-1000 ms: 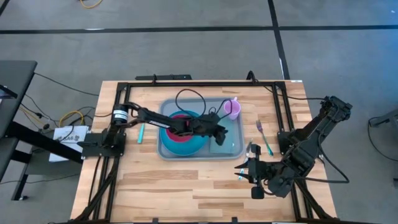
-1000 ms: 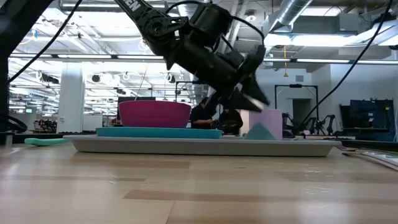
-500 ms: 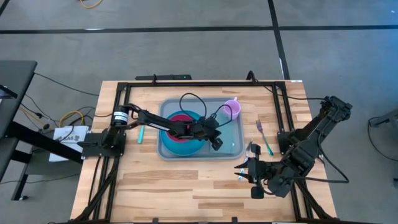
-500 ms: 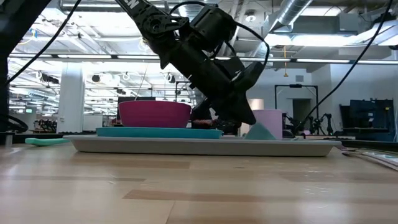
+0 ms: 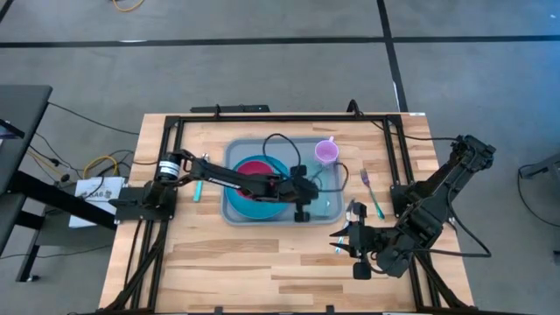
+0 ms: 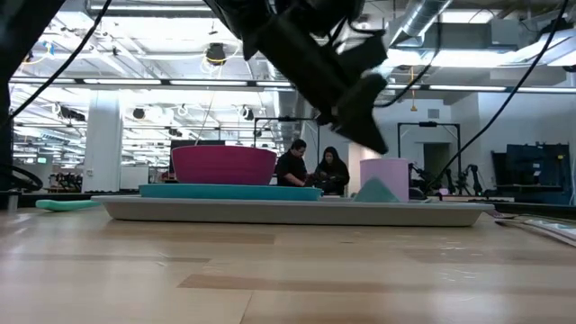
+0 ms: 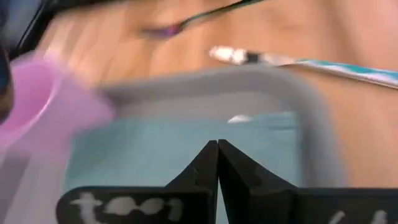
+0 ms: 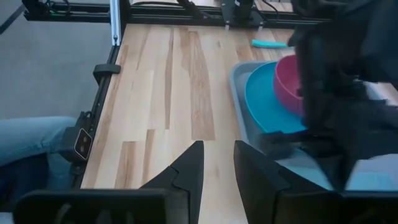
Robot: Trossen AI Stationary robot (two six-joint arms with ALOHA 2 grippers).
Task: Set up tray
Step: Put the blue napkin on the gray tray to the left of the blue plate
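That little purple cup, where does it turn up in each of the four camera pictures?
High view: purple cup at the tray's far right corner.
Low view: right of centre, behind the napkin.
Left wrist view: blurred, at the left edge.
Right wrist view: not visible.
Shared landmark: the tray.

Left arm (image 8: 348, 74) blocks much of the tray (image 8: 239, 93) and part of the pink bowl (image 8: 289, 84) in the right wrist view. Left wrist view is motion-blurred; the purple cup (image 7: 37, 99) is cut off at the edge.
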